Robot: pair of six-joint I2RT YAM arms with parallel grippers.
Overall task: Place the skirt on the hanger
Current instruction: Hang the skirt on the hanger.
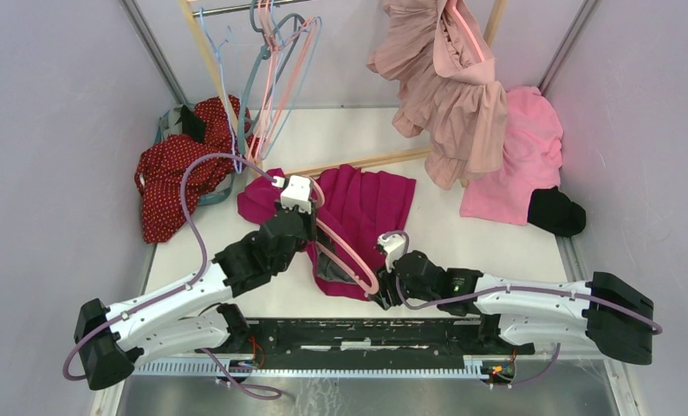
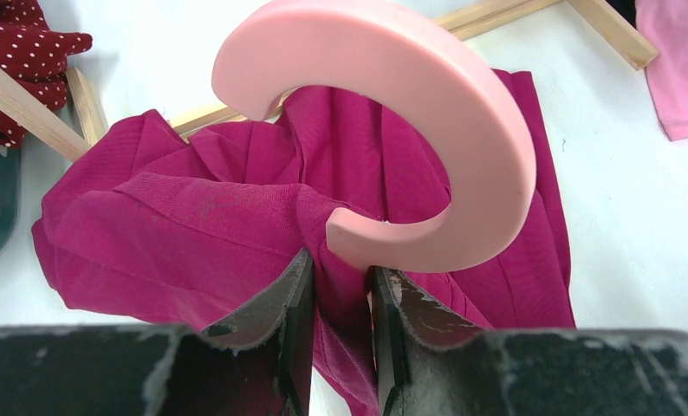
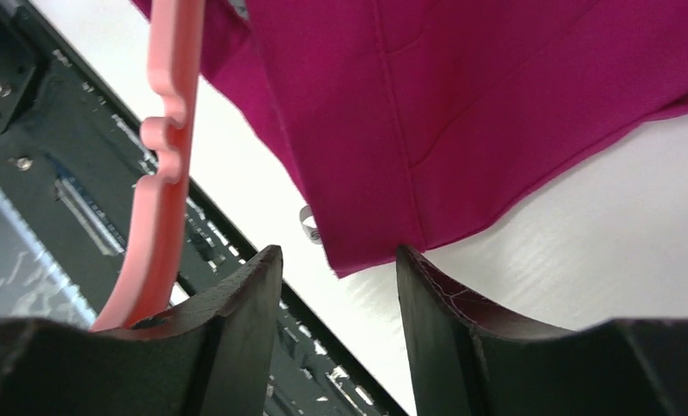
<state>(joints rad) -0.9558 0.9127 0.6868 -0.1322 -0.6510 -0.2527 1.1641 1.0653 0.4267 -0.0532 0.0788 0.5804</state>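
The left gripper (image 2: 340, 270) pinches the pink hanger (image 2: 470, 121) (hook curling above its fingers); the right gripper (image 3: 339, 256) is spread, the skirt (image 3: 462, 113) hem just beyond its fingertips.

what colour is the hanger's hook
Pale pink: the plastic hanger hook shows best in the left wrist view, above the magenta fabric skirt.
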